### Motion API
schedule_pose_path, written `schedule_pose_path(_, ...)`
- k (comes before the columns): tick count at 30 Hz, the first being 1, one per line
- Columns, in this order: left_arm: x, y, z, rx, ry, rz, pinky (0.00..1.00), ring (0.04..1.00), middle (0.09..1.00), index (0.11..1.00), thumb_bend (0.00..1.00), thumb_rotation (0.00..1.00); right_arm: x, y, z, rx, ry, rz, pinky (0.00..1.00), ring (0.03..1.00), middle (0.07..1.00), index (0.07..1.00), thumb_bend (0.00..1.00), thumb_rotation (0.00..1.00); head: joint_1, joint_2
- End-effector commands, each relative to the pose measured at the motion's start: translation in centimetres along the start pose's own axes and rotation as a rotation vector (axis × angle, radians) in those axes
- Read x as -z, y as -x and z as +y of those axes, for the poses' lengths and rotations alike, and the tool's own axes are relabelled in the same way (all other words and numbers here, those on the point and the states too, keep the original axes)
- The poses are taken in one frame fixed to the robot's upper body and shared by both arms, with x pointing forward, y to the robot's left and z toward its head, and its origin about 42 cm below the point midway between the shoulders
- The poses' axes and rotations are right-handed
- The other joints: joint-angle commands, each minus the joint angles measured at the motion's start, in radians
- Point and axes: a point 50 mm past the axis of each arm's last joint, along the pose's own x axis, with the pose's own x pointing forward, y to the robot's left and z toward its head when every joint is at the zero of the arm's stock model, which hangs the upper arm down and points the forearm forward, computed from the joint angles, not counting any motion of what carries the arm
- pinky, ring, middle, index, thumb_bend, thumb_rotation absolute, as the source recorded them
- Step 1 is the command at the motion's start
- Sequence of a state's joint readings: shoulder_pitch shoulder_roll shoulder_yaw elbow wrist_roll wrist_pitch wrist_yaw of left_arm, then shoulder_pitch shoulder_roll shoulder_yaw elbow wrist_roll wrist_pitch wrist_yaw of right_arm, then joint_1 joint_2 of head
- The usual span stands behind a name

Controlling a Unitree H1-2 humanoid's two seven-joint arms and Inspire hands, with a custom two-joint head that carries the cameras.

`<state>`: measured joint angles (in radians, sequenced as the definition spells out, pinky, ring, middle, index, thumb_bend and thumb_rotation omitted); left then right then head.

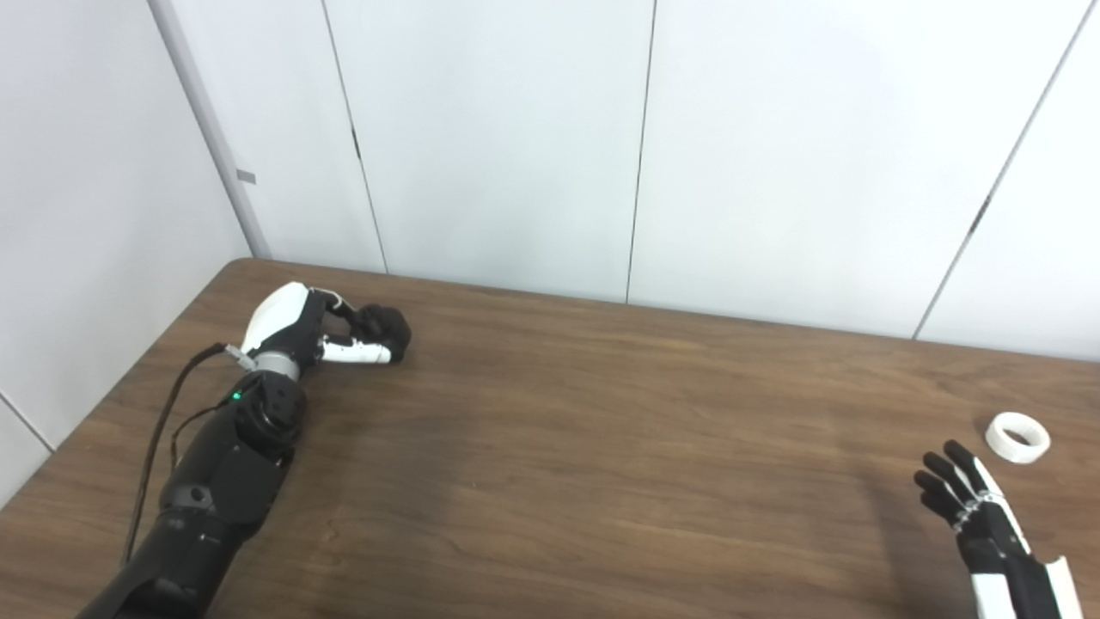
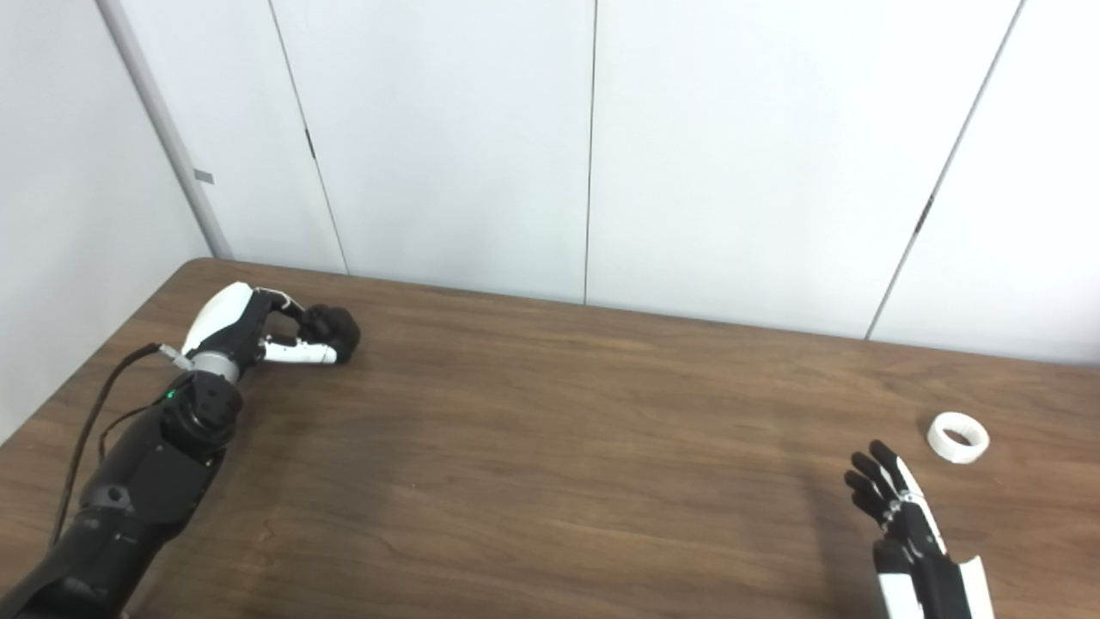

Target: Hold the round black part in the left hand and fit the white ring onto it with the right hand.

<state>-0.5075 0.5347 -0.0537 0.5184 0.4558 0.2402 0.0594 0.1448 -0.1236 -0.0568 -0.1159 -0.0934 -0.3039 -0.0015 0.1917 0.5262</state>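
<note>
Left hand (image 1: 331,331): extended to the far left part of the brown wood-grain table (image 1: 601,447), fingers curled around the round black part (image 1: 387,329). The part appears to rest on or just above the table surface; whether it is lifted clear cannot be told. Grasp looks established, with thumb and fingers on opposite sides of the part.

Right hand (image 1: 975,503): at the near right edge of the view, fingers spread and extended, holding nothing. It points toward the small white plastic ring (image 1: 1017,437), which lies flat on the table just beyond the fingertips, apart from them.

Progress, as judged: the first step, securing the black part in the left hand, is done or very nearly done. The ring is untouched. Remaining: right hand to reach and pick up the ring, both hands to come together toward the middle of the table, ring to be aligned and pressed onto the part. The two items are well apart, at opposite sides of the table. Overall the task stands at an early stage
</note>
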Motion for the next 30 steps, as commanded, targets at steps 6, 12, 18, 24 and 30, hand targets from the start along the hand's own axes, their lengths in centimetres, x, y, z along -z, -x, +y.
schedule_pose_path(6,-2.2,-1.0,2.3,-0.103,0.033,-0.085,0.86,0.865,0.750,0.485,0.52,0.05,3.4,4.8,0.4,-0.001,-0.018,0.194,0.85,0.855,0.887,0.918,0.59,1.00,0.000,0.000)
schedule_pose_path(12,-2.3,-1.0,2.2,-0.108,0.031,-0.096,0.85,0.860,0.748,0.485,0.52,0.05,3.4,4.8,0.4,-0.003,-0.009,0.196,0.85,0.855,0.886,0.918,0.59,1.00,0.000,0.000)
schedule_pose_path(18,-2.3,-0.5,2.2,-0.116,0.021,-0.118,0.86,0.866,0.749,0.485,0.52,0.05,3.4,4.6,0.5,-0.003,-0.004,0.197,0.85,0.855,0.884,0.917,0.60,1.00,-0.002,0.001)
schedule_pose_path(24,-3.2,1.3,2.2,-0.115,0.005,-0.170,0.85,0.889,0.757,0.485,0.52,0.05,3.3,4.5,0.7,-0.006,0.009,0.199,0.85,0.852,0.880,0.914,0.60,1.00,-0.003,0.003)
schedule_pose_path(30,-5.2,4.7,2.1,-0.076,-0.033,-0.255,0.87,0.900,0.761,0.484,0.52,0.05,3.4,4.4,0.9,-0.005,0.017,0.189,0.84,0.846,0.881,0.912,0.59,1.00,-0.004,0.007)
